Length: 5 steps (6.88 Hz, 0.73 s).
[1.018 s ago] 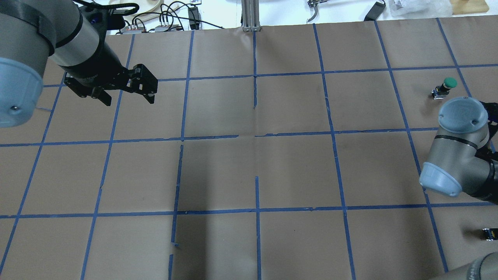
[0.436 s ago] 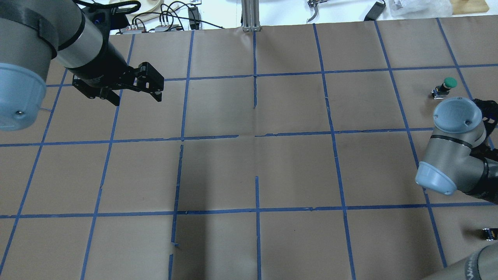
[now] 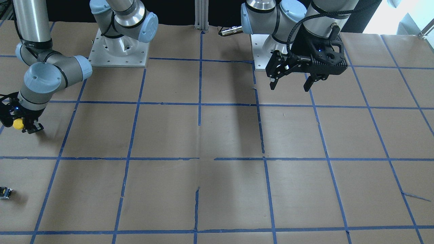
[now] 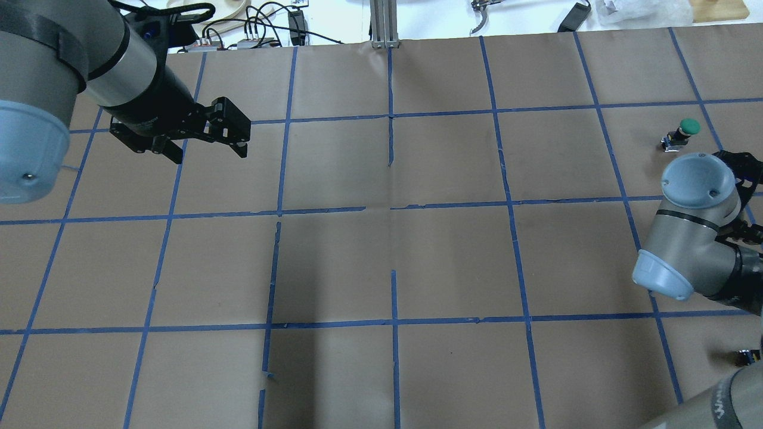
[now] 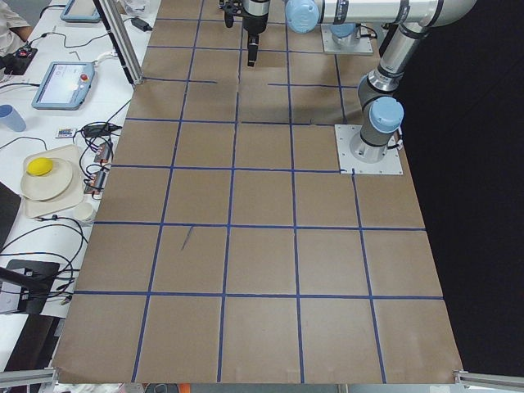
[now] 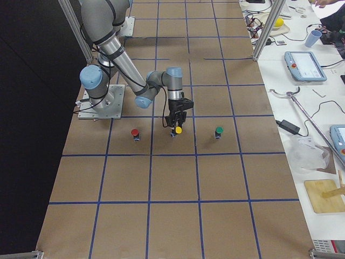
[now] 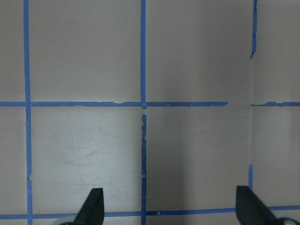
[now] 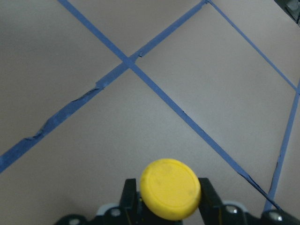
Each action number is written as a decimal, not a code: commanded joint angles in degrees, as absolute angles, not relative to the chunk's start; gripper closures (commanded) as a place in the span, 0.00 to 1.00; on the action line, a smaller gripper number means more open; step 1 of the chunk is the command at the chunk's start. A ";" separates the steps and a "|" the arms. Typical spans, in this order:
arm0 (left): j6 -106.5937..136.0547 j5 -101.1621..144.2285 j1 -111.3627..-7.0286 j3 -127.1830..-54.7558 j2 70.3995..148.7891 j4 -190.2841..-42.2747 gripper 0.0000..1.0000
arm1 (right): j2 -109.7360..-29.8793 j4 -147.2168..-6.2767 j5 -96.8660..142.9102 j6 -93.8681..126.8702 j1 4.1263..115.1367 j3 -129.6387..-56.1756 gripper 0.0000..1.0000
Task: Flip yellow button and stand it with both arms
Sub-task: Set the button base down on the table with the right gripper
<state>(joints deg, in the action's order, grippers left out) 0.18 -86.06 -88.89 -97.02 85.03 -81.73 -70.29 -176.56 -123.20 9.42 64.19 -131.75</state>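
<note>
The yellow button (image 8: 170, 187) sits between the fingers (image 8: 129, 193) of my right gripper (image 3: 21, 126), which is opening around its body, with the round cap facing out past the fingertips. It is held low over the brown paper at the table's right end and shows in the front-facing view (image 3: 17, 123) and the right side view (image 6: 178, 130). In the overhead view the right wrist (image 4: 697, 179) hides it. My left gripper (image 4: 210, 154) is open and empty, hovering far away over the left half, also seen from the front (image 3: 290, 84) and the left wrist (image 7: 171, 206).
A green-capped button (image 4: 685, 130) lies beyond the right gripper, also in the right side view (image 6: 218, 131). A red-capped button (image 6: 135, 133) stands on the robot side of it. Blue tape grids the brown paper (image 4: 393, 262). Cables and tools lie past the far edge.
The right arm's wrist has shifted slightly left toward the table's middle. The left gripper has moved a little to the right and stays open.
</note>
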 commanded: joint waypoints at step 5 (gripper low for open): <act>0.09 -86.04 -88.68 -97.03 85.17 -81.65 0.00 | -81.89 -165.80 -117.79 1.85 63.99 -133.51 0.00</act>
<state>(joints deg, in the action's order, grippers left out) 0.09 -86.06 -88.75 -97.03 85.13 -81.60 -78.94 -170.25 -119.07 2.51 64.11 -133.54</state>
